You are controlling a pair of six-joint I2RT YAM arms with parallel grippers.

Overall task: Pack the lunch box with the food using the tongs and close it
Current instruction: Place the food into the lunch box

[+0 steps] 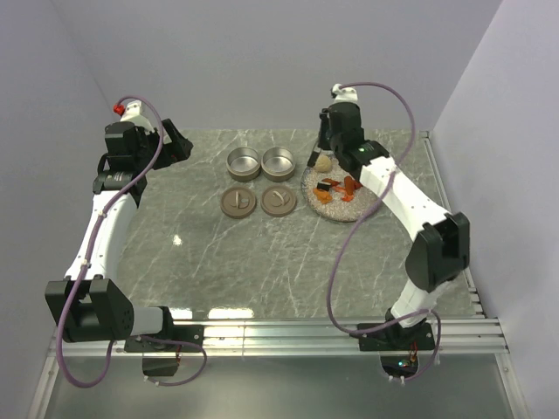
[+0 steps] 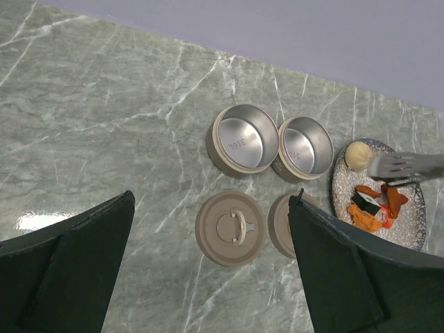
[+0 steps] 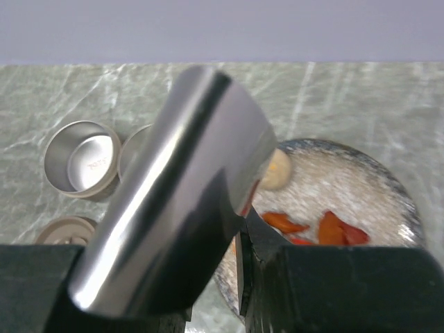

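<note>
My right gripper is clenched around the slim grey metal tongs, whose shiny handle fills the middle of the right wrist view between my two black fingers. In the left wrist view the tongs' flat tips reach in from the right edge, over the upper part of the speckled grey round plate, just beside the beige round ball; whether they touch it I cannot tell from here. The orange-red bits and a dark block lie on the plate below the tips. To the left of the plate stand the lunch box's two round metal tins with beige rims, side by side and uncovered (nothing shows inside them), and below them in the overhead view lie the two flat beige lids, handles up. My left gripper hangs at the upper left of the grey-green marble table, fingers spread wide and holding nothing.
</note>
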